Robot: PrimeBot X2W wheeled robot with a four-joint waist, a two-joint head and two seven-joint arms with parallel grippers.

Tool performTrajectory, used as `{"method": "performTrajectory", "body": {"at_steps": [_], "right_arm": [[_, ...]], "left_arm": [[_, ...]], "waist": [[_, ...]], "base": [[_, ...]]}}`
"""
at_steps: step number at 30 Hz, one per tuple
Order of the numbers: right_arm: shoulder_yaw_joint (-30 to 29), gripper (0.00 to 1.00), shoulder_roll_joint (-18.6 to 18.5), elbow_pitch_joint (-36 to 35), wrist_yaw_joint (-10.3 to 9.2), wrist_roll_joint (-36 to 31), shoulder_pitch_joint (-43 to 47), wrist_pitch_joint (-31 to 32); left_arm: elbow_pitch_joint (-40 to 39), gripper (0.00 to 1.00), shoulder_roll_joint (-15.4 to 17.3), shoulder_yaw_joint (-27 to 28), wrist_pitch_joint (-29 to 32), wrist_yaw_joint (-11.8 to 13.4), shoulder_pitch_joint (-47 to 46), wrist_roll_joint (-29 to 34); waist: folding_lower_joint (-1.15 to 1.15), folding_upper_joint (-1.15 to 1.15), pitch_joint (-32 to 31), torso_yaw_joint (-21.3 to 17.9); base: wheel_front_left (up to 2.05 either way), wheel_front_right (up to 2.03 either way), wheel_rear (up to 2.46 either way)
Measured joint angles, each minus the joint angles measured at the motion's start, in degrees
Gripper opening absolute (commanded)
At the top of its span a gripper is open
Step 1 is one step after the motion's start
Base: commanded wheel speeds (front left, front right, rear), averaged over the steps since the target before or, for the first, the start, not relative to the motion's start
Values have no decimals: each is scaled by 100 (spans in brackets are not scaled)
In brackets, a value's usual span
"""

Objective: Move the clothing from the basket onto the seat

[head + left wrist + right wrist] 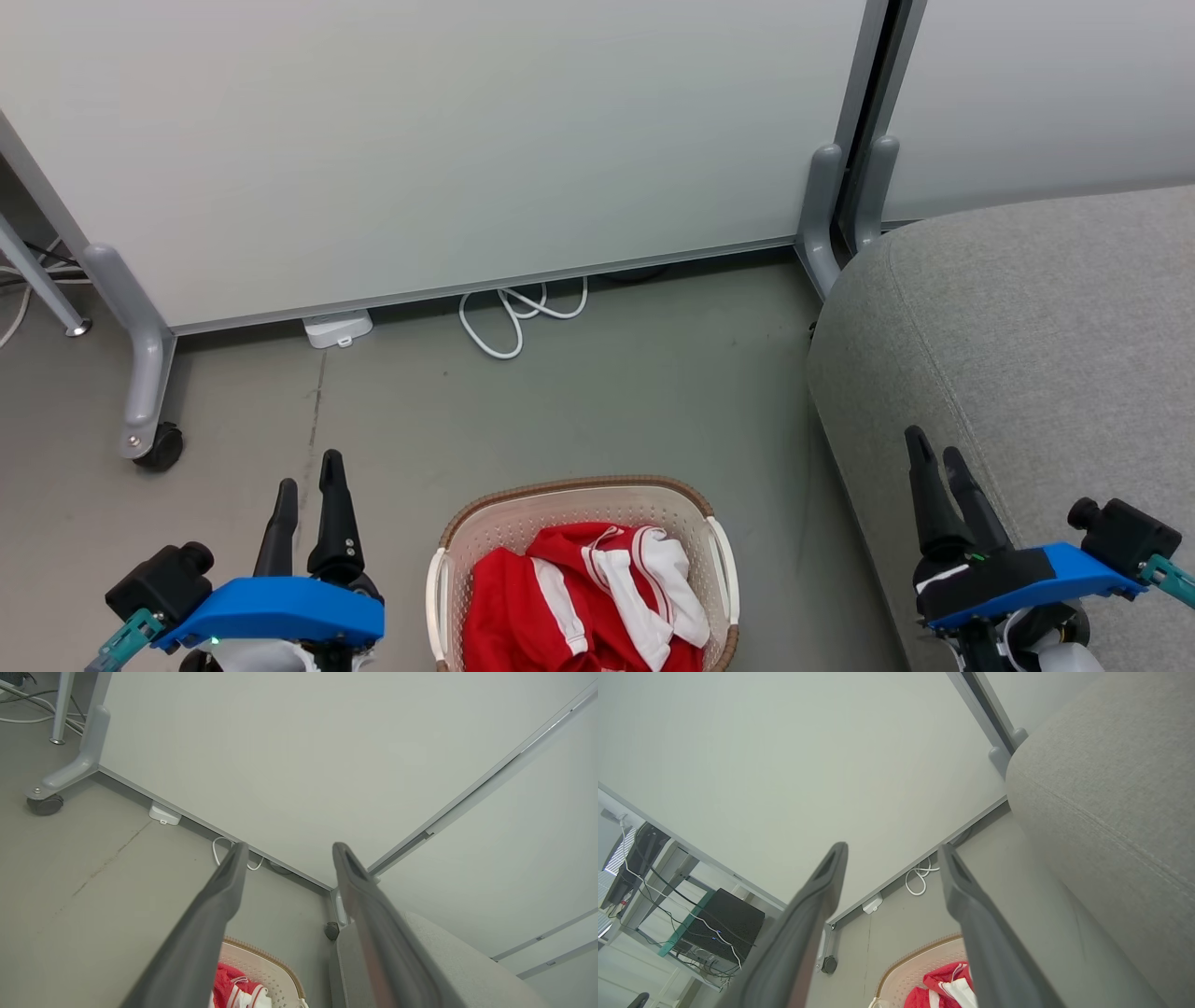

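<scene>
The cream basket [485, 523] with its brown rim stands on the floor at the bottom centre of the head view, holding crumpled red clothing [579, 597] with white panels and stripes. The light-grey seat [1027, 355] rises at the right. My left gripper [311, 469] hangs open to the left of the basket, nothing between its fingers. My right gripper [936, 445] is open over the seat's front edge, right of the basket. The left wrist view catches the basket [275, 970], the clothing [229, 984] and the seat [448, 961]; the right wrist view shows the basket [915, 966], clothing [943, 980] and seat [1111, 793].
A white partition panel [420, 140] on grey castor legs [140, 373] stands behind the basket. A coiled white cable [513, 317] and a small white adapter [338, 329] lie at its foot. Bare grey floor [607, 401] lies between panel and basket. A desk with cables [668, 924] appears in the right wrist view.
</scene>
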Motion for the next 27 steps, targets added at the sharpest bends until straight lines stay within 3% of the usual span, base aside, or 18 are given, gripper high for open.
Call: {"method": "performTrajectory", "body": {"at_steps": [27], "right_arm": [[224,100,-11,-58,1,-1585,3,-213]], "left_arm": [[245,100,15,-276,-405,99,85,1365]], "waist": [[0,0,-102,47]], "base": [[0,0,0]]}}
